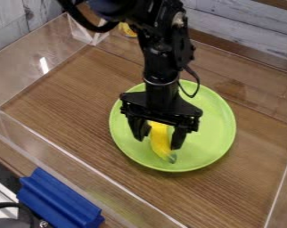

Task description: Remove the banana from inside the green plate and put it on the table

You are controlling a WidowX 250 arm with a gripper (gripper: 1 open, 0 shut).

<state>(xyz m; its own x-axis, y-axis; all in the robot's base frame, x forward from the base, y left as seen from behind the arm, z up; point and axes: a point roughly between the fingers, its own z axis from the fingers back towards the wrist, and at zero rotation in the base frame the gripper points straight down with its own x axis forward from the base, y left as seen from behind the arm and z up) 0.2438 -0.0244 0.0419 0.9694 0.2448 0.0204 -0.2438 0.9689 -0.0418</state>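
The banana (164,140) lies in the front half of the green plate (217,134), which rests on the dark wood-grain table (75,116). My gripper (159,130) hangs straight down over the banana, open, with one black finger on each side of it. The fingertips are low, near the plate's surface. The upper part of the banana is hidden behind the gripper body; its lower tip shows near the plate's front rim.
Clear acrylic walls (27,142) ring the table. A blue object (57,203) sits outside the wall at the front left. Bare tabletop lies left of and behind the plate.
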